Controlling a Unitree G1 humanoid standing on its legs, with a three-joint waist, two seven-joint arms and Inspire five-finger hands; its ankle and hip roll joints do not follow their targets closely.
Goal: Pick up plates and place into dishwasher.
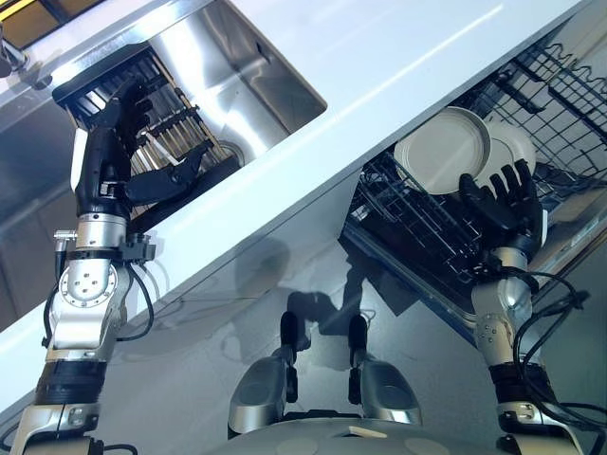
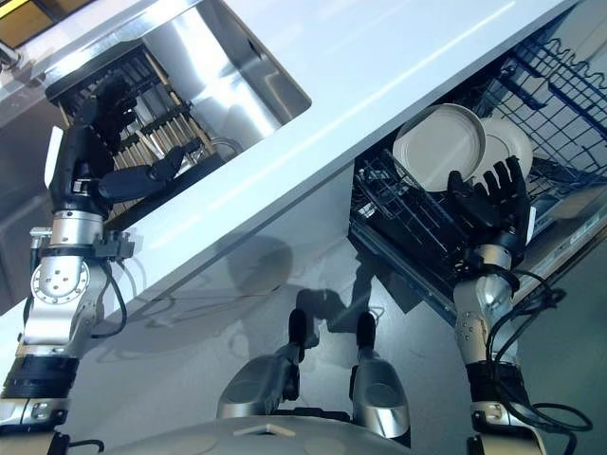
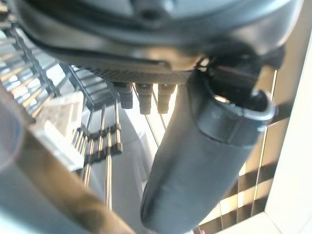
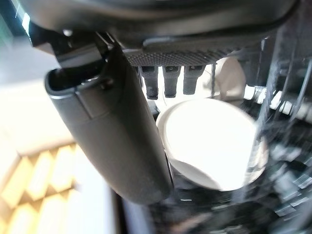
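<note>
The right hand [image 1: 503, 213] has its fingers [image 1: 517, 182] straight and spread, holding nothing; the fingertips reach up just below two white plates; the larger plate [image 1: 442, 150] lies nearly flat in the dishwasher rack [image 1: 417, 232], and the smaller plate [image 1: 512, 147] lies just beside it, partly covered by it; the rack is black wire, drawn out under the white countertop [image 1: 398, 66]. In the right wrist view the thumb [image 4: 117, 146] stands apart from the short fingertips [image 4: 170, 80], and the larger plate [image 4: 209, 144] shows past them, near but not gripped; from the head views I cannot tell whether the fingers touch its rim.

The left hand [image 1: 119, 161] is on the other side of the countertop, over the steel sink [image 1: 237, 76]; its fingers are relaxed and open, the thumb [image 1: 175, 175] pointing out across a dark drying rack [image 1: 166, 123] that sits in the sink; the left wrist view shows the rack's metal bars [image 3: 105, 146] close beyond the thumb [image 3: 200, 165], and no plate in this hand.
</note>
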